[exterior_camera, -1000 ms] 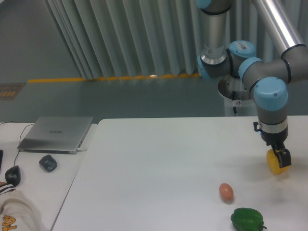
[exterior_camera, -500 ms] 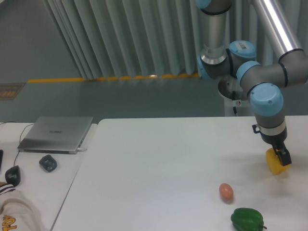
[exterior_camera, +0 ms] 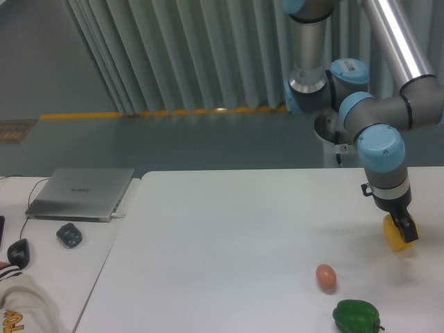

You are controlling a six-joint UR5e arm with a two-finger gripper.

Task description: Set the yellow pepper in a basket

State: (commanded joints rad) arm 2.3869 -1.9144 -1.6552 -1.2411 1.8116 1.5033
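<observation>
The yellow pepper [exterior_camera: 397, 236] is at the right side of the white table, below my gripper's [exterior_camera: 404, 230] fingers. The gripper points down from the blue-jointed arm and is open above the pepper, which lies on the table. A dark finger [exterior_camera: 407, 229] covers part of the pepper. No basket is in view.
An orange-brown egg [exterior_camera: 326, 276] lies on the table left of and nearer than the pepper. A dark green pepper [exterior_camera: 356, 316] sits at the front edge. A laptop [exterior_camera: 82, 191], a small dark object [exterior_camera: 69, 234] and a mouse [exterior_camera: 18, 252] are on the left desk.
The arm has shifted slightly left, but the yellow pepper has not moved. The egg and green pepper have not moved.
</observation>
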